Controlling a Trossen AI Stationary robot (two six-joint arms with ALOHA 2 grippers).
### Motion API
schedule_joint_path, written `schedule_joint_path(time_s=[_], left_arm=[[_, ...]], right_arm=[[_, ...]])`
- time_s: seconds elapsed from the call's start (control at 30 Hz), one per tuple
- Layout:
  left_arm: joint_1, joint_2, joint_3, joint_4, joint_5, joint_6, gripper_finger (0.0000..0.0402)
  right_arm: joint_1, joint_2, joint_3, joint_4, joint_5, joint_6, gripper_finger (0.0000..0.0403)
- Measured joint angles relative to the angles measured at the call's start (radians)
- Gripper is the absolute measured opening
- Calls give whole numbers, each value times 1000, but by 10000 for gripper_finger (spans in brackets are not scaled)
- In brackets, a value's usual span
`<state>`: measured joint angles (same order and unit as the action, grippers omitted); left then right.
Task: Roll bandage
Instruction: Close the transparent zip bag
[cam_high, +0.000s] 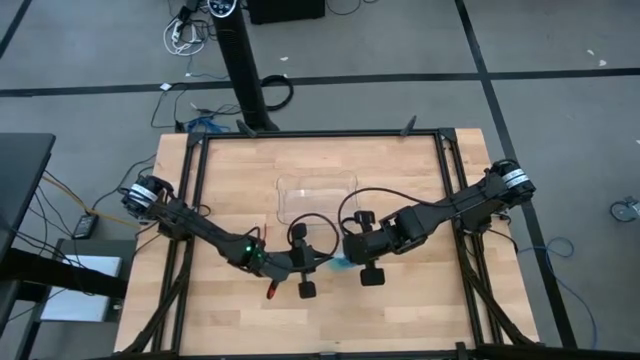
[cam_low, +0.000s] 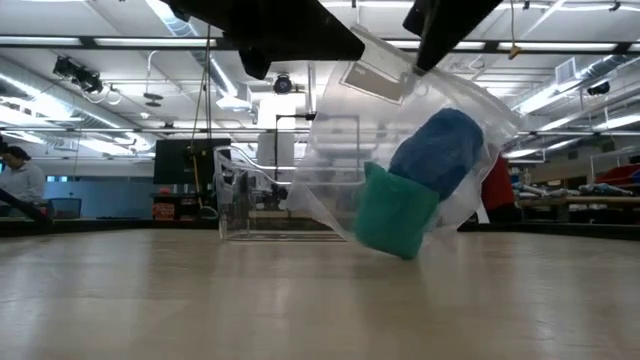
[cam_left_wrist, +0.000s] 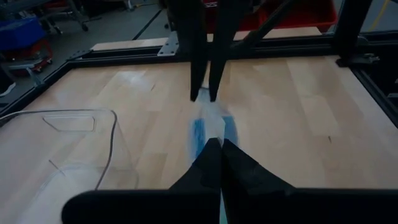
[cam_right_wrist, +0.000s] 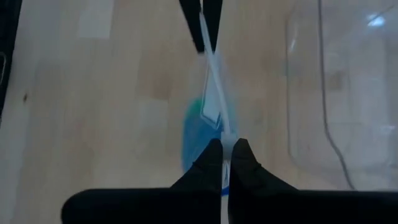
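My left tool and right tool both pinch the top edge of a clear plastic bag from opposite sides, holding it above the worktop. The bandage, rolled, sits inside beside a teal block.

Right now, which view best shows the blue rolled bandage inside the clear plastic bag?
The low view: the blue rolled bandage shows clearly through the clear plastic bag, above a teal block. Both wrist views show blue blurs; the high view, a speck.

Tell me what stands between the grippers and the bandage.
A clear plastic bag: the rolled blue bandage sits inside it with a teal block. Left gripper and right gripper pinch the bag's top edge.
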<state>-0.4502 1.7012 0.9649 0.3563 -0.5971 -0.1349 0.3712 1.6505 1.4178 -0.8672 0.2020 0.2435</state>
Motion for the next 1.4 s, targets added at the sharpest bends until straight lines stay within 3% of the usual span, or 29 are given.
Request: schedule_joint_path(time_s=[0.67, 0.83, 0.93, 1.13, 1.4], left_arm=[[-18, -1, 0, -82, -18, -55, 0], [-18, -3, 0, -78, -20, -56, 0], [-18, -3, 0, -80, -19, -56, 1], [-24, -3, 0, -80, -19, -56, 1], [-30, -3, 0, -80, -19, -56, 1]], right_arm=[[50, 0, 0, -206, -68, 148, 1], [57, 0, 0, -198, 23, 133, 3], [57, 0, 0, -169, 78, 91, 18], [56, 0, 0, -83, 88, 5, 78], [49, -1, -117, 35, 157, 0, 127]])
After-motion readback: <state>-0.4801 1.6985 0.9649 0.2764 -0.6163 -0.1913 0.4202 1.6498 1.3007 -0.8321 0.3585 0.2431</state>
